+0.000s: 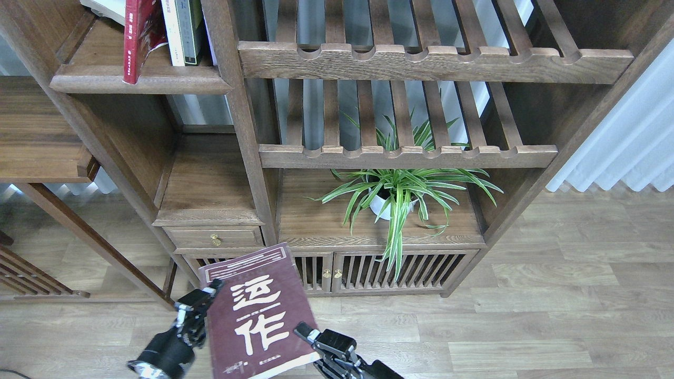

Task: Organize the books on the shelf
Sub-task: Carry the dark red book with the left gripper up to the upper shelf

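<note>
The dark maroon book (258, 316) with big white characters is held low in front of the bookcase, cover up and tilted. My left gripper (199, 307) is clamped on its left edge. My right gripper (308, 335) is at the book's lower right edge, with one finger (304, 331) over the cover; its hold is unclear. The red book (138, 37) leans on the solid shelf (139, 84) at the top left, beside the white-spined and dark-green-spined volumes (181, 31). The yellow-green book is out of view.
Two slatted racks (405, 155) with scalloped rails fill the middle of the bookcase. A potted spider plant (392, 197) stands on the board below them. A small drawer (213, 238) and slatted cabinet doors (389, 271) are near the floor. White curtains (626, 142) hang at the right.
</note>
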Controlling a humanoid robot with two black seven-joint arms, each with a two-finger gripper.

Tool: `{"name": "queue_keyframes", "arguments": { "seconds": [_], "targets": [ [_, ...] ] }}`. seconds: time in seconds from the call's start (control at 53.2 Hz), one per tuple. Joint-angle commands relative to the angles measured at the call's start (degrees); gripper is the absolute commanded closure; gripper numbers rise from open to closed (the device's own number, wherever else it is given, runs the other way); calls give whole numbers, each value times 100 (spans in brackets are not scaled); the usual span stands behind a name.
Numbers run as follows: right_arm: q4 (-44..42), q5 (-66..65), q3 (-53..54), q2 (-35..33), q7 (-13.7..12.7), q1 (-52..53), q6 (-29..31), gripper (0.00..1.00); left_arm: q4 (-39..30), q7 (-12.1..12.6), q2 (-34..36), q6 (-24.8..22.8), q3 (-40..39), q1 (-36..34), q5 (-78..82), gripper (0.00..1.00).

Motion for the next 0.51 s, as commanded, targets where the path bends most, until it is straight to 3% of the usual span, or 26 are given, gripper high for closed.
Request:
{"name": "queue_keyframes", "arguments": {
  "seconds": [0.0,0.489],
  "targets": [
    [-78,4,78,0,17,45,-3,1,-106,31,409,-1,-387,125,161,99],
    [-473,-48,201,0,17,203,-3,1,-1311,58,2377,-1,-2592,196,196,98]
  ]
}}
